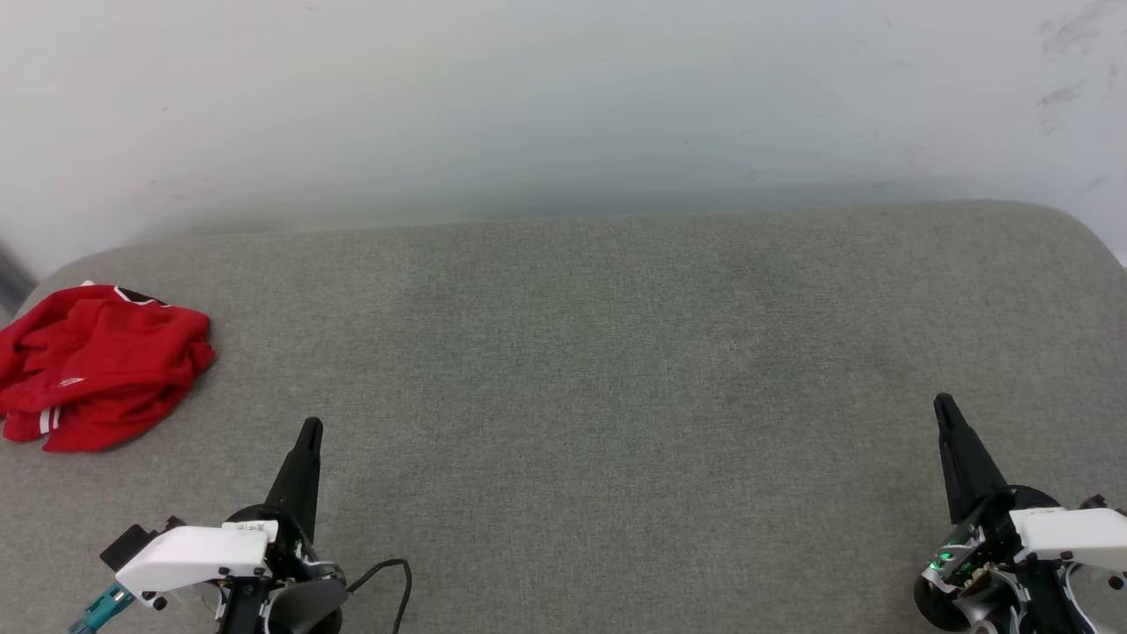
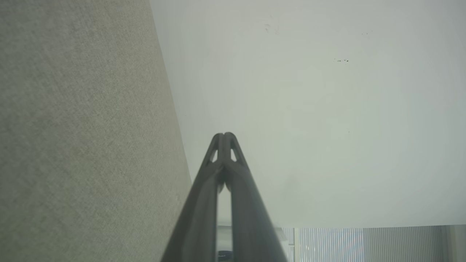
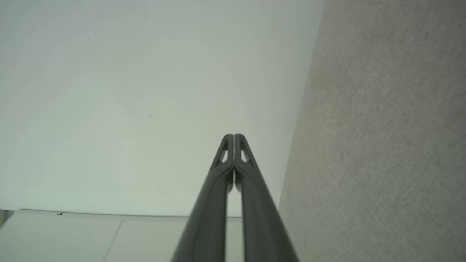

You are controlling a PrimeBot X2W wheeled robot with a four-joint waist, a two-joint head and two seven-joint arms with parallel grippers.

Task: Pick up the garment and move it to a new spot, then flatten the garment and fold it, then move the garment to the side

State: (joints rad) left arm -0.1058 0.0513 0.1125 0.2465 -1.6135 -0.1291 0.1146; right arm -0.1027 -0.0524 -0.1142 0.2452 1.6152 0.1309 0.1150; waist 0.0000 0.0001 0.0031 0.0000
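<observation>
We see the garment (image 1: pixel 101 365) lying crumpled in a red heap at the far left edge of the grey pad (image 1: pixel 581 370), with a bit of white stripe at its near side and dark trim at its far side. Our left gripper (image 1: pixel 310 429) sits low at the near left, fingers pressed together on nothing, its tip pointing away from us. The garment lies to its left and farther out, apart from it. Our right gripper (image 1: pixel 944 403) sits at the near right, well apart from the garment, likewise clenched on nothing. In both wrist views the two dark fingers meet at the tips, with the pad along one side and the pale wall (image 1: pixel 528 106) beyond. A black cable (image 1: pixel 401 586) loops over the pad just beside the left wrist.
</observation>
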